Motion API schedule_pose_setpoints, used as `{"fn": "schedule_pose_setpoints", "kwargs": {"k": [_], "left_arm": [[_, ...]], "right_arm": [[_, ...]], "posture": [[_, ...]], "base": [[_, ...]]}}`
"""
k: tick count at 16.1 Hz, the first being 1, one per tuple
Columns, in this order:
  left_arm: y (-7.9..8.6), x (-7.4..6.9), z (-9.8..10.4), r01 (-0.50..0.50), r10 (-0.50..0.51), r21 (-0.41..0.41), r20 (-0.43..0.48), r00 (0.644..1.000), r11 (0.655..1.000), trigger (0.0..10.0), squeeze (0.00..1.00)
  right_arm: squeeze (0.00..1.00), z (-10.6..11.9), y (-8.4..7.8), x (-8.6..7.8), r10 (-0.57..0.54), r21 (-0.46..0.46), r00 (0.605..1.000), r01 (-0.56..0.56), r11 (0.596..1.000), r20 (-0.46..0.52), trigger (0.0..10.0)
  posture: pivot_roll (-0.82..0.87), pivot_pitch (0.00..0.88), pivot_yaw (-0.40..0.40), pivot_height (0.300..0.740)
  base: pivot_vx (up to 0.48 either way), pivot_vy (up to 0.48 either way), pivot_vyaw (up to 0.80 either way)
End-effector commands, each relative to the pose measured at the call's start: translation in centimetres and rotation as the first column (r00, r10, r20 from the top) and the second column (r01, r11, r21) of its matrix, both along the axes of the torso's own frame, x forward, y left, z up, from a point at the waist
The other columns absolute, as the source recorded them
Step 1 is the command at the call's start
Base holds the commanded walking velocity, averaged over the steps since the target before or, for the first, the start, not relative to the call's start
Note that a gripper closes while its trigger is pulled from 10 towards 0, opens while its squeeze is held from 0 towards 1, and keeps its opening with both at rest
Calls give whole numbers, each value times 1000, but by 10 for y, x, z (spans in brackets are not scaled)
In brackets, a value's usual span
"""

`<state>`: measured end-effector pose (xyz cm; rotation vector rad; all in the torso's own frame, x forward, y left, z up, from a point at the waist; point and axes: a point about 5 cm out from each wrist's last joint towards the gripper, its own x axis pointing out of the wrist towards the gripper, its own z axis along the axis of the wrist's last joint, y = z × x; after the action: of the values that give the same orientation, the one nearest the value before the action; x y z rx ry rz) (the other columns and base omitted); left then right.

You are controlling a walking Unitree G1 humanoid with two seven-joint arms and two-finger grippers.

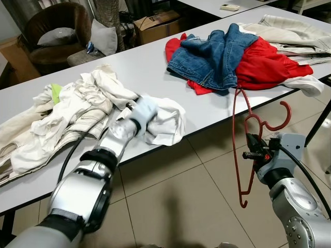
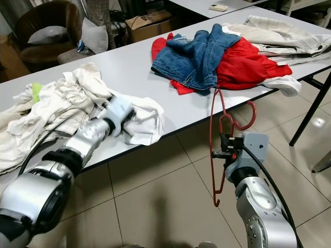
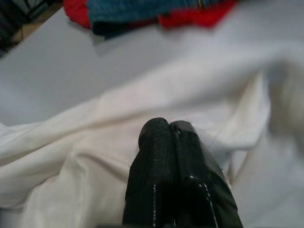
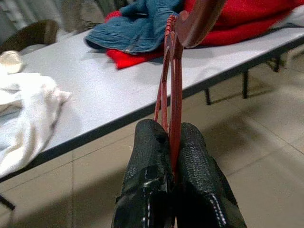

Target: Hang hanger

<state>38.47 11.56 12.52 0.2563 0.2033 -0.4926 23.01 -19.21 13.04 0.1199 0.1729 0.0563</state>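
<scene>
Right gripper point(image 1: 252, 147) clamped on a red hanger point(image 1: 238, 150), black fingers point(image 4: 147, 161) pressed to either side of its thin wire, held out over the tiled floor point(image 1: 207, 191) just off the near edge of the grey table point(image 1: 150, 67). Hanger turned edge-on and standing roughly vertical: hook point(image 1: 282, 116) curling up beside the gripper on its outer side, long frame reaching above it to the table edge and dropping well below it to a small upturned tip. Beyond that gripper, on the tabletop, a heap of blue denim point(image 1: 217, 54) over a red garment point(image 1: 264, 64), with pale cream clothing point(image 1: 289, 31) farther back. Left gripper point(image 3: 173, 137) stretched out across the table, fingers point(image 3: 156, 156) together with tips touching, just above a white garment point(image 1: 165, 121) that drapes over the near table edge; no fabric seen between the tips. Larger pile of white and cream laundry point(image 1: 67, 113) on the outer side of that arm, a dab of lime green point(image 1: 55, 92) within it. Brown armchair point(image 1: 54, 36) and cardboard box point(image 1: 158, 23) past the far side of the table.
</scene>
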Motion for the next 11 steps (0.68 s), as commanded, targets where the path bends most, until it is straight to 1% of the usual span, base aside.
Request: {"fn": "schedule_pose_setpoints", "kwargs": {"k": [1,2,3,6,8,9,10,11], "left_arm": [[6,8,21,-28,32,-123,33,999,992,0,0],[7,13,36,-15,27,-171,69,997,985,0,0],[9,16,49,2,19,-197,104,994,980,0,0],[21,22,86,41,7,-233,201,979,972,0,0],[30,23,100,49,5,-215,244,970,975,0,0],[31,21,99,90,-53,-139,247,968,986,0,0],[27,12,79,221,-232,75,187,955,972,0,0],[27,11,72,224,-242,120,168,956,967,4588,0]], "right_arm": [[0,12,9,-2,89,13,994,-89,996,61,10000],[0,15,11,-7,161,11,984,-162,987,76,10000],[0,17,12,-11,225,3,971,-226,974,84,10000],[0,21,19,-23,387,2,918,-388,922,84,10000],[0,20,22,-27,450,-3,891,-451,893,67,10000],[0,16,24,-30,482,-8,876,-482,876,37,10000],[0,11,21,-30,476,-26,880,-475,879,1,10000],[0,10,18,-28,443,-40,897,-443,896,-2,10000]], "posture": [[-196,0,174,740],[-195,0,175,740],[-194,0,176,740],[-189,0,176,740],[-183,0,174,740],[-172,0,169,740],[-167,0,167,740],[-167,0,166,740]], "base": [[0,0,0],[0,0,0],[0,0,0],[0,0,0],[0,0,0],[0,0,0],[0,0,0],[0,0,0]]}}
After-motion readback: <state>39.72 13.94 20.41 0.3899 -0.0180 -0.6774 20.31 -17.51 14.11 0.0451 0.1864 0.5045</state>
